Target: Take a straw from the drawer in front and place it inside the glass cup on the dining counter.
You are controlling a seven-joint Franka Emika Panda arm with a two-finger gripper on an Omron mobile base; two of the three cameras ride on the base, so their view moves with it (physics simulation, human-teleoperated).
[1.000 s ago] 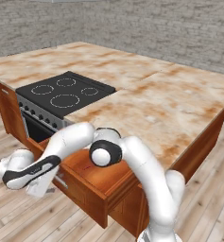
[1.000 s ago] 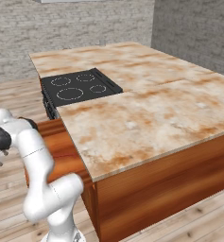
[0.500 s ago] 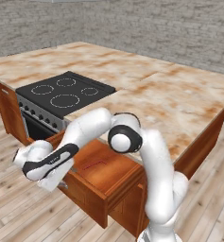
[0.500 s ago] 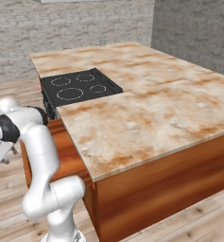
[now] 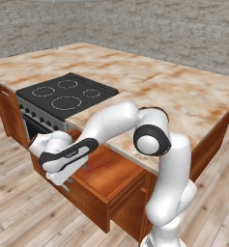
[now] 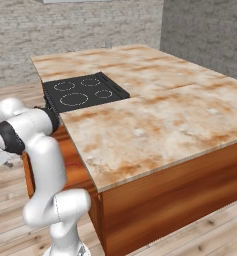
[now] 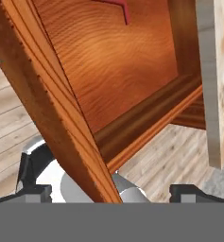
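Open drawer (image 7: 118,80) seen from above; red straw (image 7: 125,12) at its far end.

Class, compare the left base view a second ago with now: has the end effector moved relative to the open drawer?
Yes. The end effector has swung from the floor left of the drawer rightward to its front edge, fingers open.

Kitchen: black cooktop (image 5: 67,96) in stone island counter (image 5: 183,96).

Hand (image 5: 63,181) swung in over drawer (image 5: 117,174) front, seemingly.
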